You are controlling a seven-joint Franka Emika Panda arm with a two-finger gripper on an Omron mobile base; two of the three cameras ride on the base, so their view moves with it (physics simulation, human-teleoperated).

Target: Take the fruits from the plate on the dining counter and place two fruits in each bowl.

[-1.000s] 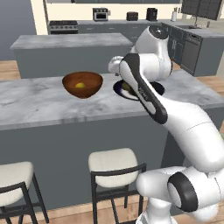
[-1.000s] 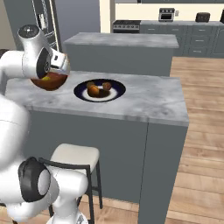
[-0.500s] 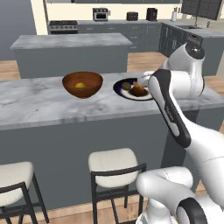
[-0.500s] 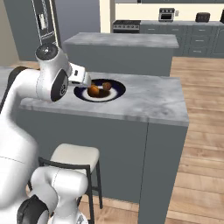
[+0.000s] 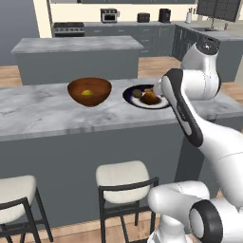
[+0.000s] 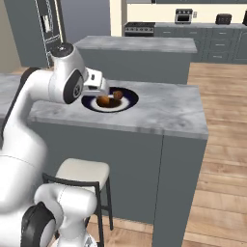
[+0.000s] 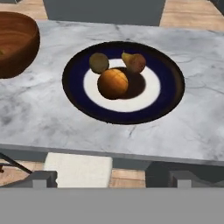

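While my hand view lays three fruits (image 7: 113,83) on the plate (image 7: 168,97), my left base view reveals a yellow one (image 5: 86,92) inside the wooden bowl (image 5: 89,91), my gripper's jaws spread wide.

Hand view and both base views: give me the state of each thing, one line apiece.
plate: flat on the counter, holding three fruits.
orange fruit: on the plate's centre.
green fruit: on the plate, behind the orange one.
pear-shaped fruit: on the plate, lying on its side.
wooden bowl: upright, one yellow fruit inside.
gripper: open, empty, above the plate.
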